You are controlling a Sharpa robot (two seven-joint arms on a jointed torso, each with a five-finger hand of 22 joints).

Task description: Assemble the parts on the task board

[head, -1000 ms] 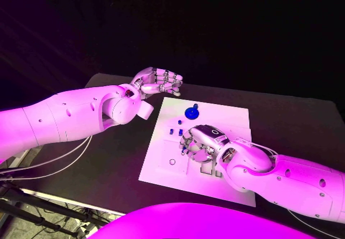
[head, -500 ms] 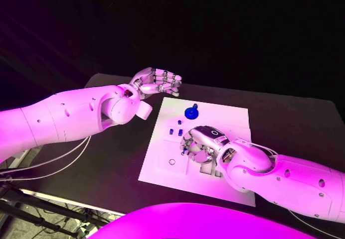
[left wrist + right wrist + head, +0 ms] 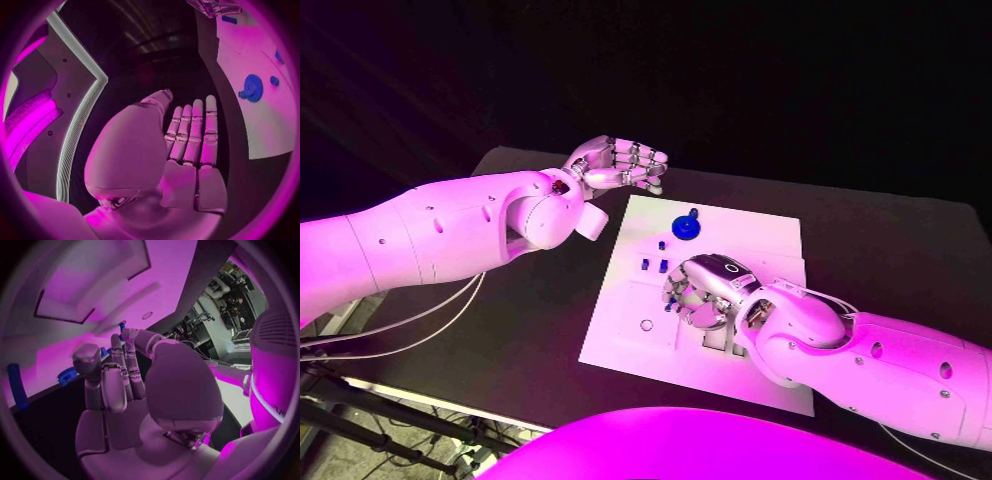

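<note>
The right robot hand sits low over the middle of the task board, fingers curled in the air above the small blue parts there. It most likely pinches one of them. The left robot hand hovers off the board's far left corner, above the counter, with fingers loosely curled and nothing in them.

The main risk, as I judge it, is blind work: the right robot hand covers the very spot it is acting on, so a part could be seated crooked, or slip and roll off across the board unnoticed. Curled fingers could also knock the neighbouring small parts standing below them, toward the board's left edge.

A blue gear lies near the board's far edge, apart from the right robot hand. Slots in the board lie close under the right wrist, partly hidden.
</note>
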